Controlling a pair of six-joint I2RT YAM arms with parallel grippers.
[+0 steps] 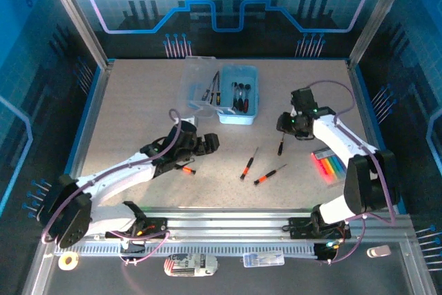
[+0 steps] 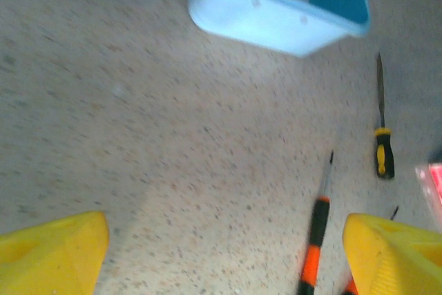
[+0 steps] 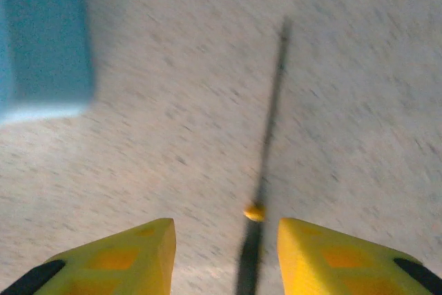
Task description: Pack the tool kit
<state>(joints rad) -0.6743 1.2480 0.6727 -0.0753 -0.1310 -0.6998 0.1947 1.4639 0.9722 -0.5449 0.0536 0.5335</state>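
Note:
The tool kit's pale-blue box (image 1: 238,94) stands at the back centre with its clear lid (image 1: 195,86) swung open to the left and several screwdrivers inside. My left gripper (image 1: 209,143) is open over bare table, well short of the box (image 2: 276,12); an orange-and-black screwdriver (image 2: 314,243) lies just inside its right finger (image 2: 394,253). My right gripper (image 3: 224,240) is open, its fingers either side of a black screwdriver with a yellow collar (image 3: 254,233) lying on the table, not touching it. That screwdriver (image 1: 281,144) sits right of the box.
Two more orange-handled screwdrivers (image 1: 248,164) (image 1: 269,175) lie mid-table, another (image 1: 185,168) beside the left arm. A holder of coloured pieces (image 1: 328,165) lies at the right. Blue walls enclose the table; a tape roll (image 1: 68,260) sits below the front rail.

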